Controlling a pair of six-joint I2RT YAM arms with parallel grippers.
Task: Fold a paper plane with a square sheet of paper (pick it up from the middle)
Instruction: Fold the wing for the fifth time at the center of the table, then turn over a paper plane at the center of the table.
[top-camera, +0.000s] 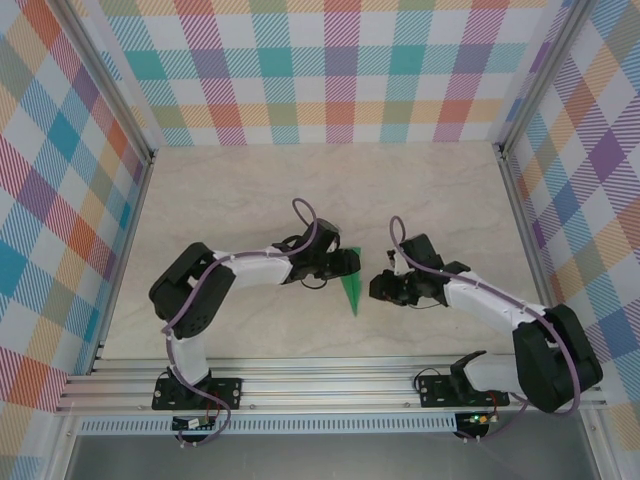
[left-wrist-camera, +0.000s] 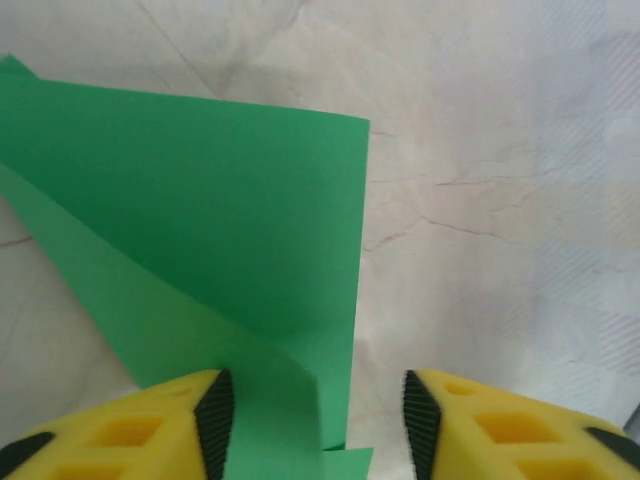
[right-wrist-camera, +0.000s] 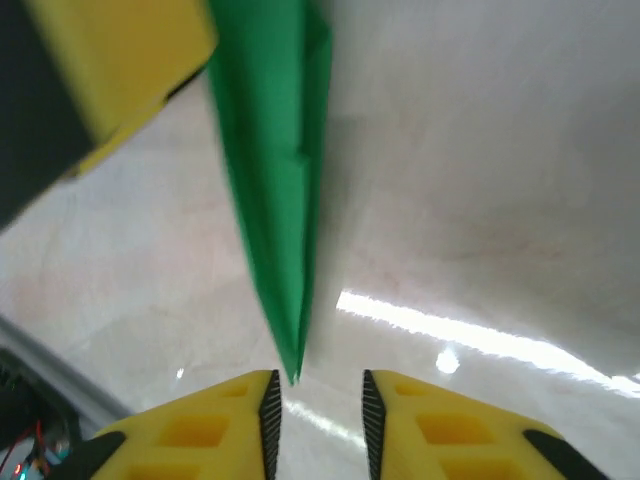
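Paper plane (top-camera: 352, 281) folded to a pointed dart between left pincer (left-wrist-camera: 312, 412) and right pincer (right-wrist-camera: 316, 402), both released; task judged near complete.

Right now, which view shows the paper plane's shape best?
Right wrist: the paper plane runs lengthwise down the frame, narrow and tapering to its point. Top external shows it as a small green sliver. Left wrist shows it as a broad folded flap, up close.

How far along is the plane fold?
Folding isn't done yet: the paper plane is a narrow pointed dart, but a broad flap still stands loose. In hand: left gripper open with the paper between its jaws, right gripper open just short of the tip. Remaining: probably more work on the fold with both grippers before backing away.
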